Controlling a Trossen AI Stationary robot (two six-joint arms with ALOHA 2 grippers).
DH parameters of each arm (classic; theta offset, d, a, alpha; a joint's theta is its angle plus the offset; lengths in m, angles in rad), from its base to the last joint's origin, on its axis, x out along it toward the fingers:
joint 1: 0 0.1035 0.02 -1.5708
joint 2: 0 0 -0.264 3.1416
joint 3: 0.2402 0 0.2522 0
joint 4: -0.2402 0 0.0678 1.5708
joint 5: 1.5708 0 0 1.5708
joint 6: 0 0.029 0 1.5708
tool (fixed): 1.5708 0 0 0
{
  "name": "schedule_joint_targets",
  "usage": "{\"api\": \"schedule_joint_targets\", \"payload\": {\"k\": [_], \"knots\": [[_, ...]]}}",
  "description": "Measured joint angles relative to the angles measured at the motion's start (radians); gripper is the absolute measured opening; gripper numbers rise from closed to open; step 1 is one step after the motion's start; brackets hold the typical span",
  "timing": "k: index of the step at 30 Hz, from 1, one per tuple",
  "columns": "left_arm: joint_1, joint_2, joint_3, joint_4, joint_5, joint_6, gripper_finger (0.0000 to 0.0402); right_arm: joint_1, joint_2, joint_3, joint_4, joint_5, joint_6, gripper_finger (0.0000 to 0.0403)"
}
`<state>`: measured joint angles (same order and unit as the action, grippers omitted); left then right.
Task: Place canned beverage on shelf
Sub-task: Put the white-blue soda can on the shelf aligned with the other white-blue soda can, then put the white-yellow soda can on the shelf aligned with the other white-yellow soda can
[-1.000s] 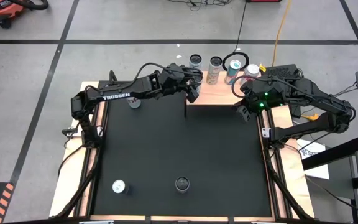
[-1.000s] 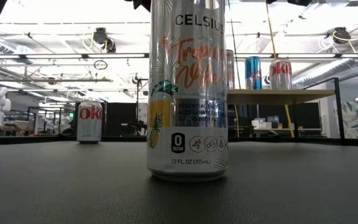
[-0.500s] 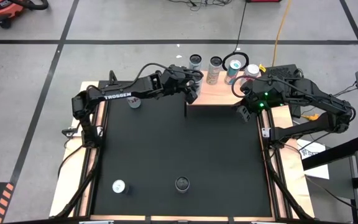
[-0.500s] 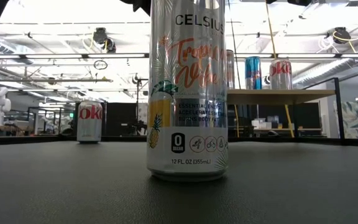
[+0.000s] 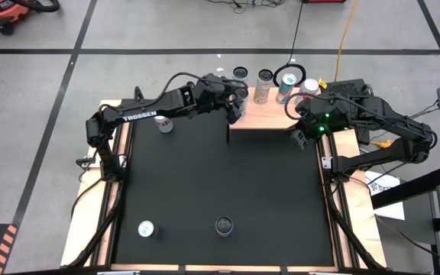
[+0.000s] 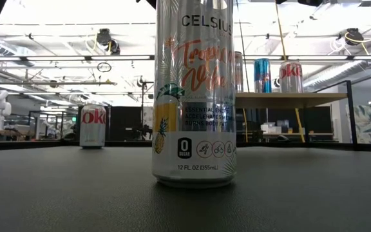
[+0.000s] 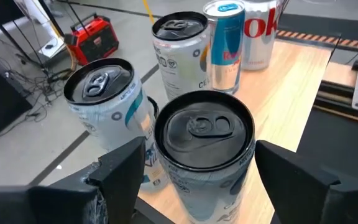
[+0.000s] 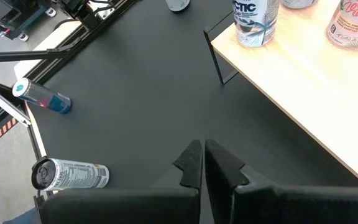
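Overhead, the left gripper [image 5: 236, 106] sits at the shelf [image 5: 270, 116] corner, right gripper [image 5: 299, 137] parked by the opposite edge, fingers shut and empty. Left wrist view: fingers [image 7: 122, 171] spread, flanking a black-topped can [image 7: 204, 155] standing on the shelf, apparently just set down beside the other cans [image 7: 180, 46].

From straight overhead we see the whole black mat [image 5: 220, 191], both arms and the wooden shelf [image 5: 270, 114] at its far edge. At mat level we look across into the room, a tall can [image 6: 194, 96] standing very close to that lens; the same can [image 5: 224, 225] shows near the mat's front edge from above. From the left wrist we look closely down on can tops on the shelf [image 7: 303, 81]. From the right wrist we look down across the mat [image 8: 135, 93] and the shelf's corner [image 8: 303, 81].
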<state>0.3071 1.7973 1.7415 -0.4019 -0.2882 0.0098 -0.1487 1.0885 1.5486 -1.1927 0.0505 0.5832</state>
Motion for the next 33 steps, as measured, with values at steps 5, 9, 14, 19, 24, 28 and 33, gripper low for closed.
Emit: {"api": "schedule_joint_targets", "payload": {"k": [5,9,14,19,24,28,33], "knots": [[-0.002,-0.001,0.084,-0.067,0.0,0.008,0.0297,0.0,0.0,0.0,0.0,0.0,0.0,0.0],[-0.002,-0.001,0.174,-0.221,0.002,0.033,0.0297,0.0,0.0,0.0,0.0,0.0,0.0,0.0],[-0.005,-0.001,0.263,-0.361,0.041,0.075,0.0297,0.0,0.0,0.0,0.0,0.0,0.0,0.0],[-0.029,-0.004,0.307,-0.482,0.049,0.076,0.0297,0.0,0.0,0.0,0.0,0.0,0.0,0.0],[-0.075,-0.047,0.306,-0.557,0.048,0.076,0.0297,0.0,0.0,0.0,-0.019,0.001,-0.231,0.0],[-0.124,-0.103,0.307,-0.624,0.019,0.053,0.0297,0.0,0.0,0.0,0.0,0.0,-0.358,0.0],[-0.189,-0.172,0.306,-0.722,-0.056,-0.029,0.0297,0.0,0.002,0.0,0.012,0.0,-0.362,0.0]]}}
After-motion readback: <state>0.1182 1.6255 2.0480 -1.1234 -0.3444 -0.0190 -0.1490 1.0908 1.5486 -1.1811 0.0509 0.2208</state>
